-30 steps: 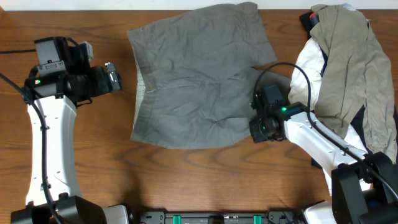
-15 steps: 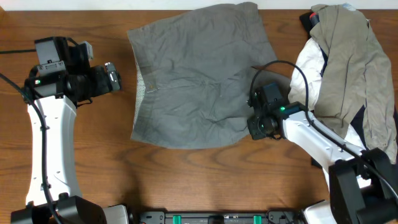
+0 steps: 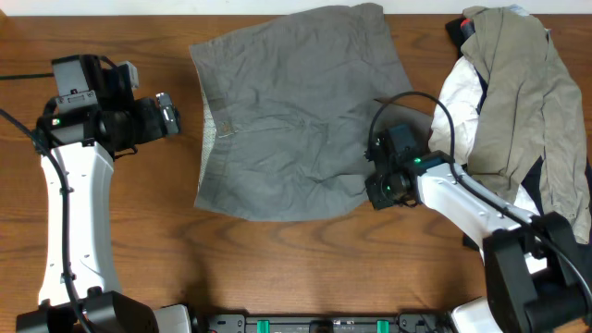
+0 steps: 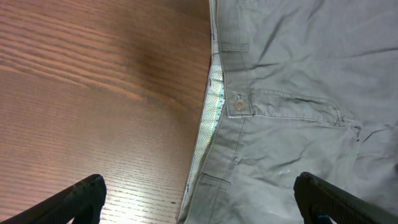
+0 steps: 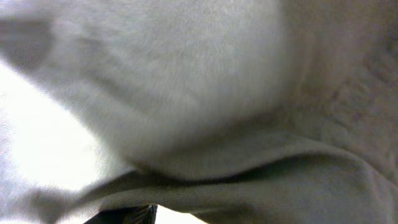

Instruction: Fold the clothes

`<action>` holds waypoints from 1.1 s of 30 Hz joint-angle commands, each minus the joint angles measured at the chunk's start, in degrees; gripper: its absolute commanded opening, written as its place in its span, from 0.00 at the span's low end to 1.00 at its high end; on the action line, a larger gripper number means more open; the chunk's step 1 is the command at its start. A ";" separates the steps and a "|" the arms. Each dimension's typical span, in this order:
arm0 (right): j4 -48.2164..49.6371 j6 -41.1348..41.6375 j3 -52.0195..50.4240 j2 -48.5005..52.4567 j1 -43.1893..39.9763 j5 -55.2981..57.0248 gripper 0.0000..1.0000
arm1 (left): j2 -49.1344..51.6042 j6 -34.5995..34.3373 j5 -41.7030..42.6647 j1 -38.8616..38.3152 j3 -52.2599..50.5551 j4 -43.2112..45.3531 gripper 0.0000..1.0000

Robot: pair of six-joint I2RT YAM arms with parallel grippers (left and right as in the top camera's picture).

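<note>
Table (image 3: 305, 268): bare wood, seen from overhead.

Left side: the left gripper (image 3: 169, 113) hangs above the table, just off the shorts' waistband edge and not touching the cloth. In the left wrist view its fingers (image 4: 81, 196) sit at the two bottom corners of the frame, spread wide, with nothing between them. Below the gripper (image 4: 199, 186) in that view, wood is on the left and shorts on the right.

Centre: the grey shorts (image 3: 287, 120) lie spread flat on the table, wrinkled. The waistband (image 3: 205, 139) faces the left arm and the legs run toward the right. The left wrist view shows the pale striped inner waistband (image 4: 208, 118) turned slightly outward, a button (image 4: 238, 106) just beside it, and a stitched pocket seam running right from there.

Right of centre: the right gripper (image 3: 377, 190) is down at the right-hand hem of the nearer leg, on or at the cloth edge. The wrist body hides its fingertips from overhead. The right wrist view is filled with blurred grey fabric pressed close to the lens. Cannot tell whether the jaws pinch the hem or merely rest on it.

Far right: a pile of garments, apart from the shorts, with a khaki piece (image 3: 518, 83) draped over a white one (image 3: 458, 102) and a navy edge (image 3: 536, 176) showing beneath.
</note>
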 commanded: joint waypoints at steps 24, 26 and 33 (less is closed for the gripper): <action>-39.93 -3.28 26.95 -0.31 -8.50 6.03 0.34 | 0.66 1.05 0.68 -0.24 -0.39 -0.15 0.98; -40.83 -3.26 29.94 -0.31 -9.20 6.01 0.49 | 0.66 1.03 0.68 -0.24 -0.39 -0.42 0.98; -41.03 -3.23 31.65 -0.31 -9.29 5.68 0.46 | 0.70 1.01 0.76 -0.98 -1.88 -5.09 0.98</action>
